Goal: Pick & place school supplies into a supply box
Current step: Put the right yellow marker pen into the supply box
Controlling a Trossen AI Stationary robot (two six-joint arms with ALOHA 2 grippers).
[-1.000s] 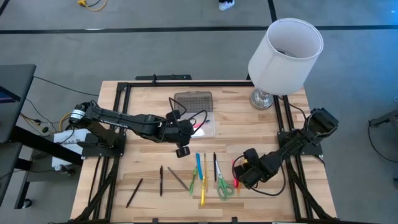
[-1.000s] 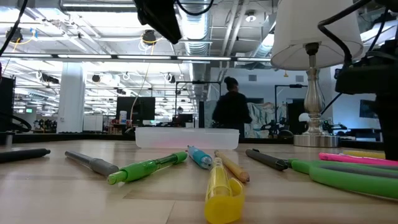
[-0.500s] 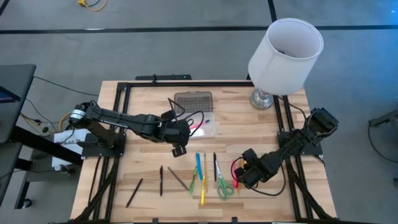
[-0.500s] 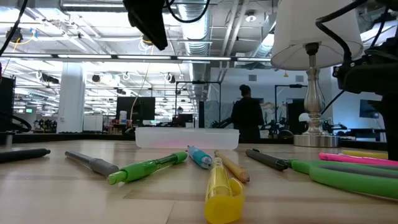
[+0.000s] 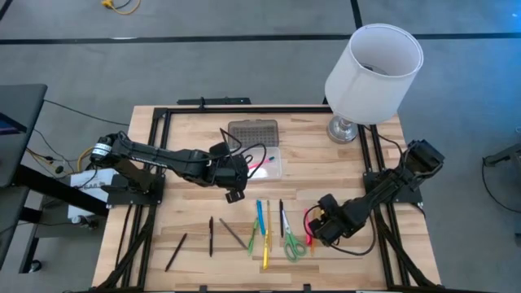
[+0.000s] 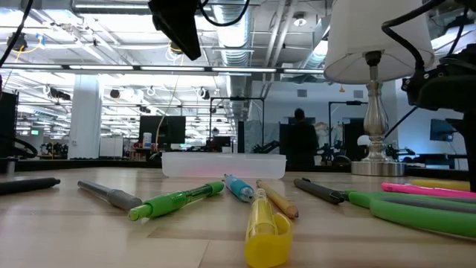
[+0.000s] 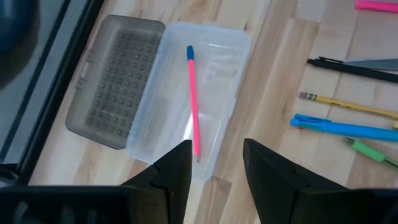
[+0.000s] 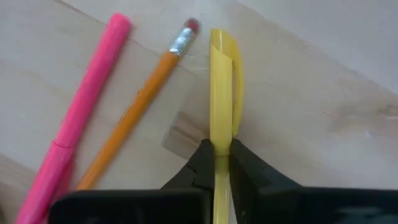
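Observation:
The supply box lies open at the table's far middle: grey dotted lid (image 7: 118,81) folded back, clear base (image 7: 217,74) holding one pink pencil (image 7: 193,102). My left gripper (image 7: 214,168) hangs open above the table, just near of the box (image 5: 264,161). My right gripper (image 8: 219,163) is shut on a yellow pen (image 8: 221,81) at the right end of the row of supplies. Beside the pen a pink marker (image 8: 81,118) and an orange pencil (image 8: 140,102) lie flat. Other pens, a green marker (image 5: 253,238) and green scissors (image 5: 294,246) lie along the near side. My right gripper pinches the yellow pen's barrel (image 8: 219,146) between its two fingers, just behind the clip. The fingers come from above, pointing steeply down, and lie across the pen. The pen lies along the wood, its clipped end reaching out beyond the fingers.
A white lamp (image 5: 373,73) stands at the far right corner, its shade overhanging the table. Black frame rails (image 5: 155,155) run along the left, right and far sides. Bare wood shows between the box and the row of supplies. A person stands in the room beyond.
My left gripper has tipped a little, its fingers swinging slightly toward the table's left edge while it stays above the table. The supplies and the box lie as before. The person in the room behind has walked to the right.

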